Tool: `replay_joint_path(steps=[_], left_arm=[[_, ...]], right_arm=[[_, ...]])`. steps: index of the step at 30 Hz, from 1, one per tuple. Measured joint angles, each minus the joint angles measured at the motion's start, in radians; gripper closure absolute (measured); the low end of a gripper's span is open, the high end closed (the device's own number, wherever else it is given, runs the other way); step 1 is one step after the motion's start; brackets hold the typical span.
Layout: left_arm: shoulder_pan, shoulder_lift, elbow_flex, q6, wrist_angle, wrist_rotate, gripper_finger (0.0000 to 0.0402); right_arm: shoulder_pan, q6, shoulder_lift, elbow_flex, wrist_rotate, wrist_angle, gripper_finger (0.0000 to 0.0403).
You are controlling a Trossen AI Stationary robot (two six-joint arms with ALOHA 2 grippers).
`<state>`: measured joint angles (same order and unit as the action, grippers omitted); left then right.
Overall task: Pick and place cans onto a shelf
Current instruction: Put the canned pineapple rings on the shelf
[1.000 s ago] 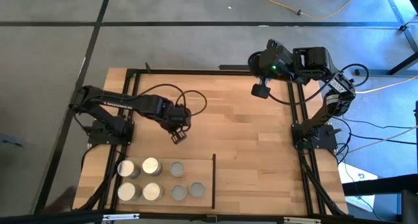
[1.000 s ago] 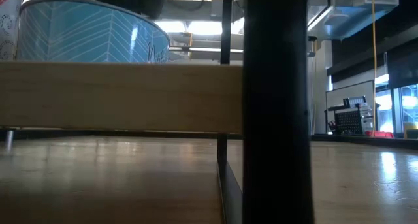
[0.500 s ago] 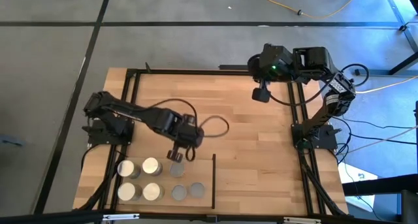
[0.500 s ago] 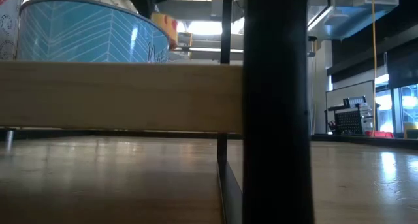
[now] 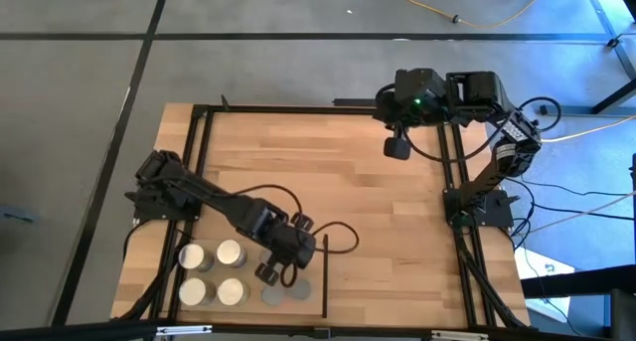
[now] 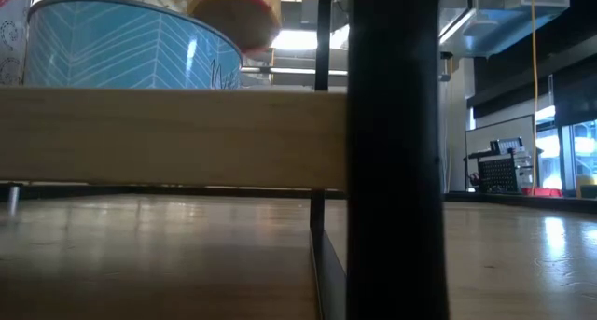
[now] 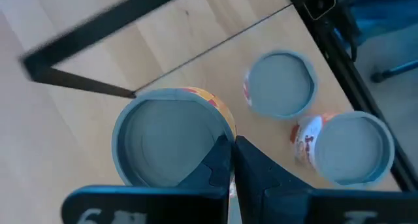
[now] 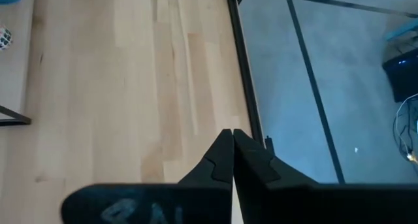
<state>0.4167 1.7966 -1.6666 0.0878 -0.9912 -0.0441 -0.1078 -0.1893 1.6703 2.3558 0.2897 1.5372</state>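
Left gripper [image 5: 270,272], fingers pressed together and holding a yellow-red can by the rim, has swung from mid-table down over the shelf [image 5: 308,244], now above the cans [image 5: 230,253] near the black divider [image 5: 325,273]; looks like it's lining up to place the can. Right gripper [image 5: 397,146], pinched empty, stays parked at the table's far right edge. Low view now shows the yellow-red can [image 6: 233,10] that wasn't there a second ago.

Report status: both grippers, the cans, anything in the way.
Left gripper shut, holding a can by the rim, over the shelf by the cans. Right gripper shut, empty, parked at the table's far right. Seven cans visible on the shelf. No obstruction seen.
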Motion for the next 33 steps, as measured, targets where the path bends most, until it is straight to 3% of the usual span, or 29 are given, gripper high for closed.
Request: replay_joint_path(steps=[13,24,33], left_arm=[[0.015,0.05,0.001,-0.243,0.025,0.083,0.0401],[0.015,0.05,0.001,-0.3,0.053,0.08,0.0401],[0.018,0.05,0.028,-0.495,0.06,0.078,0.0401]], right_arm=[[0.0,-0.083,0.0,0.0,-0.006,0.0,0.0398],[-0.001,-0.085,0.0,0.0,-0.006,-0.002,0.0398],[-0.001,-0.084,0.0,0.0,-0.006,-0.002,0.0398]])
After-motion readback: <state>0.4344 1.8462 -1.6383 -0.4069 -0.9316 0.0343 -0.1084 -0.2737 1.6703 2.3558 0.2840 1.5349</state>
